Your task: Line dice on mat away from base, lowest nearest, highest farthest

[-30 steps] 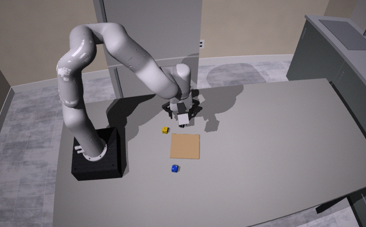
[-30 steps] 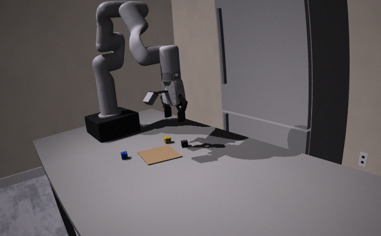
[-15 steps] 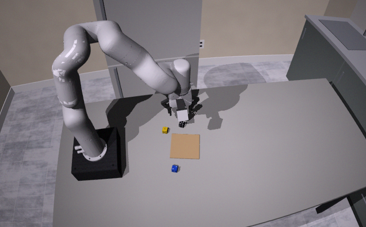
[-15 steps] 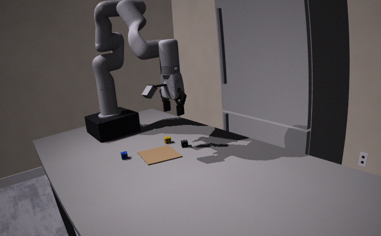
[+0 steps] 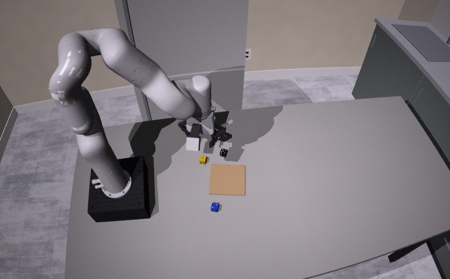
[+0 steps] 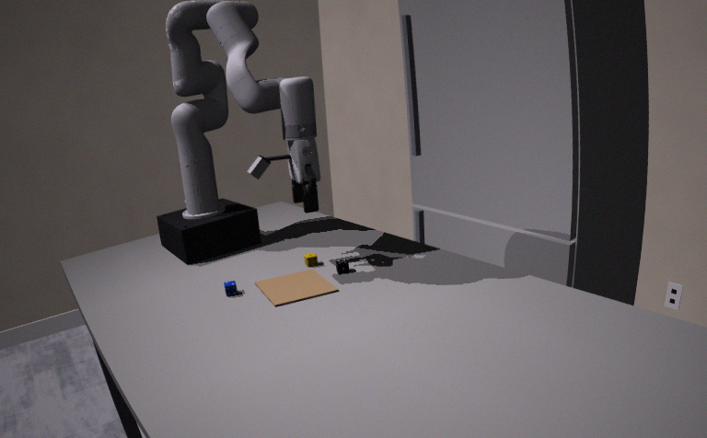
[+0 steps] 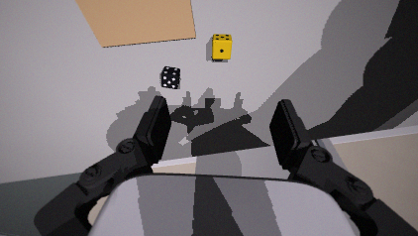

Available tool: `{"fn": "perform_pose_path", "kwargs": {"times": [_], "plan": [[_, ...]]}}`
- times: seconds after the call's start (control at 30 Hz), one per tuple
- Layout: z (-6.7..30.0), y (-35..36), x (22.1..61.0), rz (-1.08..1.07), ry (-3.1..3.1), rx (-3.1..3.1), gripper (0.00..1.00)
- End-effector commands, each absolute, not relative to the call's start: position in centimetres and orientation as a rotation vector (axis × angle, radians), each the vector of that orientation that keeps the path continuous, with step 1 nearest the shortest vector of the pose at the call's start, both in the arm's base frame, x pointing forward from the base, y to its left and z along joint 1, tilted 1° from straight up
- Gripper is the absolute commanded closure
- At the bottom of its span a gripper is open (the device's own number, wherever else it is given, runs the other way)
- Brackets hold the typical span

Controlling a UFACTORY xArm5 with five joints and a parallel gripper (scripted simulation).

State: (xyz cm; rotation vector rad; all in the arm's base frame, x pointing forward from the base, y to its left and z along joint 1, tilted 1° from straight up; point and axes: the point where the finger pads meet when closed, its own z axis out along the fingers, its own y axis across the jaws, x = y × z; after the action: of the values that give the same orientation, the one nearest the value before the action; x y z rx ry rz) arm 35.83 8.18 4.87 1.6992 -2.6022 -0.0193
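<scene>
The tan mat (image 5: 227,179) lies flat on the grey table; it also shows in the exterior view (image 6: 295,286) and at the top of the wrist view (image 7: 136,20). A black die (image 5: 223,152) (image 6: 341,266) (image 7: 170,76) sits on the table just off the mat's far edge. A yellow die (image 5: 203,159) (image 6: 310,259) (image 7: 222,47) sits off the mat's corner nearest the base. A blue die (image 5: 214,207) (image 6: 230,288) sits on the table off the mat's opposite side. My gripper (image 5: 207,133) (image 6: 304,197) (image 7: 220,111) is open and empty, raised well above the table beyond the black die.
The robot's black base block (image 5: 120,190) stands left of the mat. A tall grey fridge (image 6: 492,125) stands behind the table's far edge. A counter with a sink (image 5: 424,44) is at the right.
</scene>
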Motion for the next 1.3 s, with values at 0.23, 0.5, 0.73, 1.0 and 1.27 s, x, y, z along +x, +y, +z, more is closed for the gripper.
{"fn": "perform_pose_path", "kwargs": {"times": [0.23,0.5,0.73,1.0,1.27], "plan": [[5.1,8.3,35.7,-0.013,-2.625,1.685,0.0],[5.0,8.3,35.7,-0.013,-2.608,1.711,0.0],[4.5,8.3,35.7,-0.016,-2.468,1.908,0.0],[3.6,8.3,35.7,-0.021,-2.165,2.247,0.0],[3.0,8.4,35.7,-0.024,-1.94,2.446,0.0]]}}
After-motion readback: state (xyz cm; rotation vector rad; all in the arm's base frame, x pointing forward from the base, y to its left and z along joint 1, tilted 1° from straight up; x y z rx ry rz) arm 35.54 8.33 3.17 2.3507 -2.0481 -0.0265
